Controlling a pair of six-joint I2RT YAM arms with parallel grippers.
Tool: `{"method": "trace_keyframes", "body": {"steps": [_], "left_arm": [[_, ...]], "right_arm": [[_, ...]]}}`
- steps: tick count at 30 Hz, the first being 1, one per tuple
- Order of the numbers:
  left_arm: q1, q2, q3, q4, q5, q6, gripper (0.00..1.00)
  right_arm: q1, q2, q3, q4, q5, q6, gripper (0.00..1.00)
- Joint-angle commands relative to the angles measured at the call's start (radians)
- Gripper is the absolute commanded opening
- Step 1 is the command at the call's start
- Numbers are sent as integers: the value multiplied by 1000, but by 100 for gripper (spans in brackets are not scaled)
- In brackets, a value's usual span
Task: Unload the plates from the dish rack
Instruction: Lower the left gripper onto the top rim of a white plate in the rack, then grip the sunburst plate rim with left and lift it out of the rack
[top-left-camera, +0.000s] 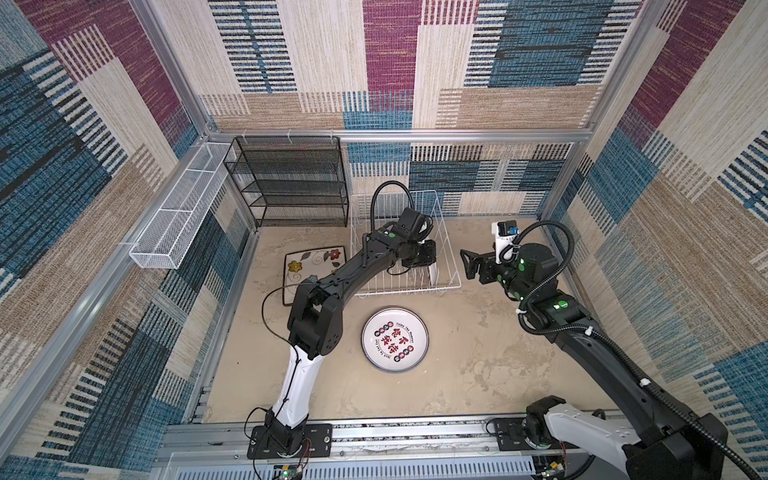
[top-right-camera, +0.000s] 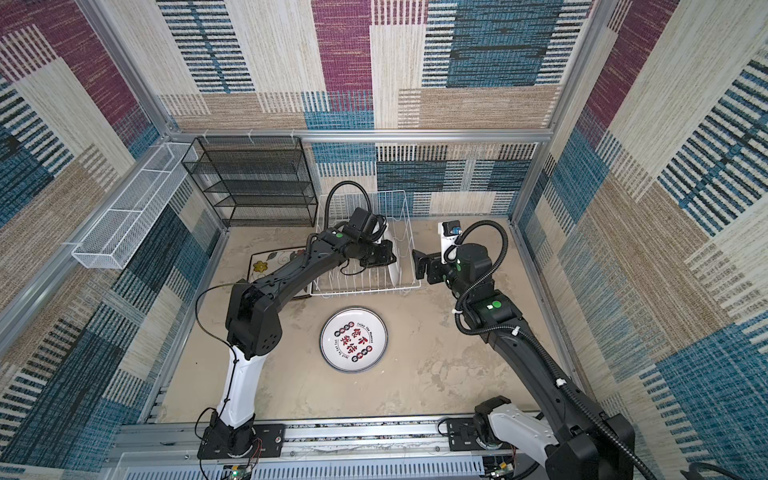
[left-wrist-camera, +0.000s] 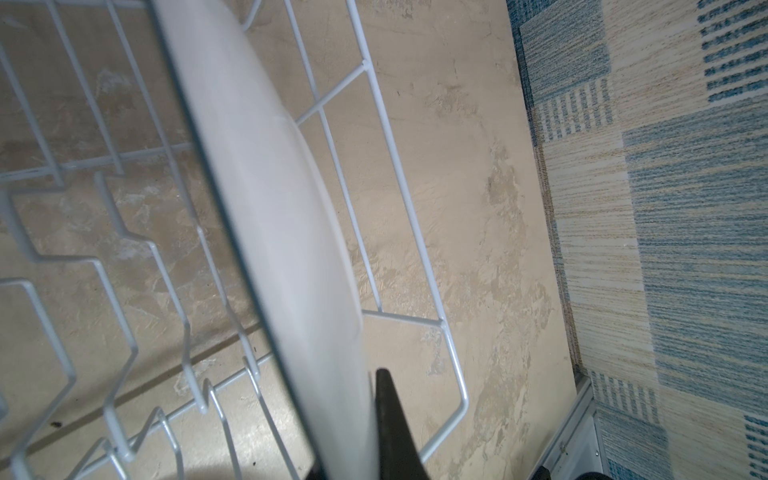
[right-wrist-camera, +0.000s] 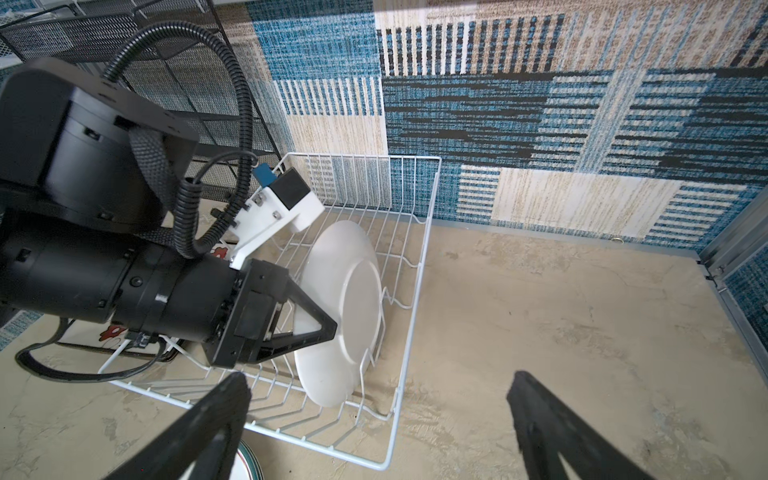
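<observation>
Beige bench (top-left-camera: 478, 365), with unloaded plates lying flat: square flowered plate (top-left-camera: 309, 266) left of the dish rack (right-wrist-camera: 365, 183), round printed plate (top-left-camera: 395, 338) in front. Inside the rack, only one white plate (right-wrist-camera: 340, 307), upright at its right end. Probably nearly finished. Left hand (right-wrist-camera: 330, 330) clamped on that plate's rim; right hand (top-left-camera: 466, 264) spread apart, hovering just beside the rack.

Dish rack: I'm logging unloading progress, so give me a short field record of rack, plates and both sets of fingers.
in rack: one white round plate, on edge between the dish rack tines
left fingers: shut on that plate's rim
right fingers: open, empty, beside the rack
already out: round printed plate flat before the rack; square flowered plate flat to its left
</observation>
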Motion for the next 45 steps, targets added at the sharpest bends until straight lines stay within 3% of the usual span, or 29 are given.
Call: {"method": "trace_keyframes", "body": {"steps": [1,13,29,33,39,45], "left_arm": [[4,-28,-7,28,-20,-24,0],[4,-91,-4,47,1,-11,0],[8,-237,-14,4,-70,66,0],[8,-302,-53,4,-76,166,0],[7,-418,-149,-8,-105,397,0],[-4,-563,-326,60,-210,621,0]], "right_arm": [[1,4,15,16,7,-2,99],[1,14,32,28,11,-5,99],[1,6,60,18,37,30,99],[-1,17,95,-13,23,43,99],[-29,36,162,-52,-106,96,99],[-143,115,292,-113,-384,222,99]]}}
